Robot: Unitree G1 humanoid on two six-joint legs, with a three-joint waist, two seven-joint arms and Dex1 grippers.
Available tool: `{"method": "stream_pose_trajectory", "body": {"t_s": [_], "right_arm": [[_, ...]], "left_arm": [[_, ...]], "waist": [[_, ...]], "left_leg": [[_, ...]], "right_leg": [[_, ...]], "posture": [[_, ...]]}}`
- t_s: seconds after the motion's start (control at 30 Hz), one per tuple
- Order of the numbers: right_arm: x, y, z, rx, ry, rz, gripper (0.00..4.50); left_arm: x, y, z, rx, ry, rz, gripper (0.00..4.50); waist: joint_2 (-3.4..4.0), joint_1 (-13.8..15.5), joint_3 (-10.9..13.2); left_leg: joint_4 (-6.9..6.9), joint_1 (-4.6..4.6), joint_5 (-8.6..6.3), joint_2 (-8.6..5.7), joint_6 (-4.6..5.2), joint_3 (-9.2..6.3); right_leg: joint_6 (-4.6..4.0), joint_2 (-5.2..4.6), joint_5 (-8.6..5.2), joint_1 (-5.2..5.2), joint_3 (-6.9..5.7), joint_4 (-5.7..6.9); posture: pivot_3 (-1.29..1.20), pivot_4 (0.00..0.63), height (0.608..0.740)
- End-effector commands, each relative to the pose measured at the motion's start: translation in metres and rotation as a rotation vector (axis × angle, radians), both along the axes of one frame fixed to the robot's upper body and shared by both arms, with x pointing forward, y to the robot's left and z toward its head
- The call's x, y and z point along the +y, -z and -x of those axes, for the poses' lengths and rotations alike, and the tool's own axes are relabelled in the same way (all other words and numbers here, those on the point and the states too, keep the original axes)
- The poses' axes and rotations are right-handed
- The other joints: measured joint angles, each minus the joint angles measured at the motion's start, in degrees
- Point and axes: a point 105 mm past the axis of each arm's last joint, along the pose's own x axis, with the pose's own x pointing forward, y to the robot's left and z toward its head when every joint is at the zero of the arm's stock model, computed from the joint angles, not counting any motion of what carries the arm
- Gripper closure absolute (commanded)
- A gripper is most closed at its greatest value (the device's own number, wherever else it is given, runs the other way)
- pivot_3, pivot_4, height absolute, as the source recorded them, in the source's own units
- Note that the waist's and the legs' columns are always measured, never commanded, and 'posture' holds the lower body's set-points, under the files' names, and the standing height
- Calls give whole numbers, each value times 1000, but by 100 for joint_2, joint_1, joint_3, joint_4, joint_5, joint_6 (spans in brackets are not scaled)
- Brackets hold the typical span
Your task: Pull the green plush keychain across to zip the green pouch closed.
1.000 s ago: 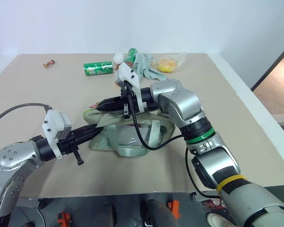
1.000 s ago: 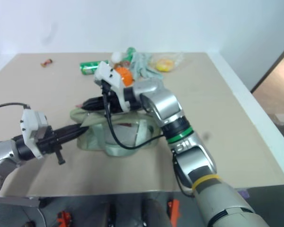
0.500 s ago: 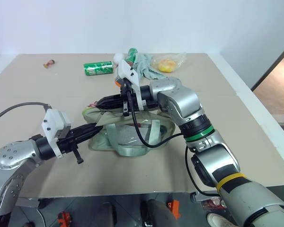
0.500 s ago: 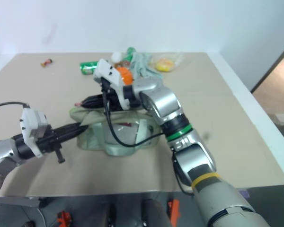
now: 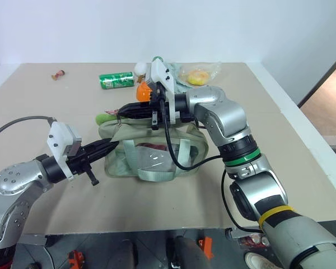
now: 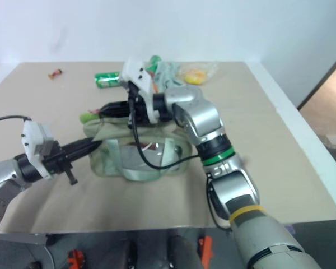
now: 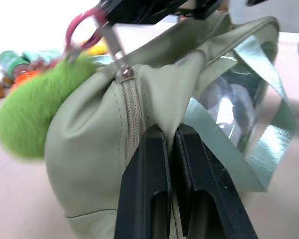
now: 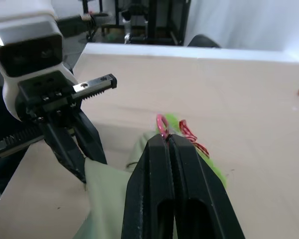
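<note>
Green pouch (image 5: 151,151) is sitting mid-tabletop (image 5: 39,112), and from where I'm driving, the zip job looks barely begun. The green plush keychain (image 5: 103,118) hangs off the pouch's left end, which I read as the slider still being near its starting end. What's left, I'd guess, is the long pull across the top to the right end.

My right gripper (image 5: 119,112) reaches across the top of the pouch with its jaws clenched on the pink ring (image 7: 82,30) that links the keychain to the zipper pull. My left gripper (image 5: 115,147) has its jaws pinched tight on the fabric at the pouch's left end, bracing it.

Views differ a lot here. The head cameras give the overall layout, plus the clutter at the far edge: a green soda can (image 5: 116,81), pale gloves (image 5: 176,78) and a clear bag with something yellow (image 5: 199,75). They don't let me judge the zipper. The left wrist view does: the slider (image 7: 123,73) sits right at the end seam, with closed teeth running down below it. The right wrist view shows the ring and the opposing gripper.
</note>
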Motion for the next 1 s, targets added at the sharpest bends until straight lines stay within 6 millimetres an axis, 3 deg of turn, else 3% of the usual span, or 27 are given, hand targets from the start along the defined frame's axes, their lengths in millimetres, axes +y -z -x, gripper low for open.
{"method": "stream_pose_trajectory", "body": {"t_s": [0.03,0.4,0.83,1.0], "right_arm": [[-12,-32,5,-91,13,-115,4491],[-38,-45,3,-121,80,-187,4491],[-64,-39,-1,-129,168,-192,4491],[-72,-53,0,-152,195,-236,4491]], "left_arm": [[1,1,-1,0,-10,-18,4500],[1,3,-3,-2,-7,-23,4500],[5,4,-8,11,-41,-24,4500],[9,2,-17,-3,-91,-29,4500]], "waist": [[0,0,0],[0,0,0],[1,5,1],[3,-15,2]], "left_leg": [[0,-1,0,0,0,0],[0,-6,0,-2,0,1],[1,-12,0,-9,0,0],[0,-2,0,-5,1,2]], "right_leg": [[0,0,0,-1,0,0],[2,-2,0,-5,2,-1],[8,-7,-2,-5,0,-1],[9,-1,-1,-3,5,-2]], "posture": [[0,150,740],[0,150,740],[0,150,740],[0,150,740]]}}
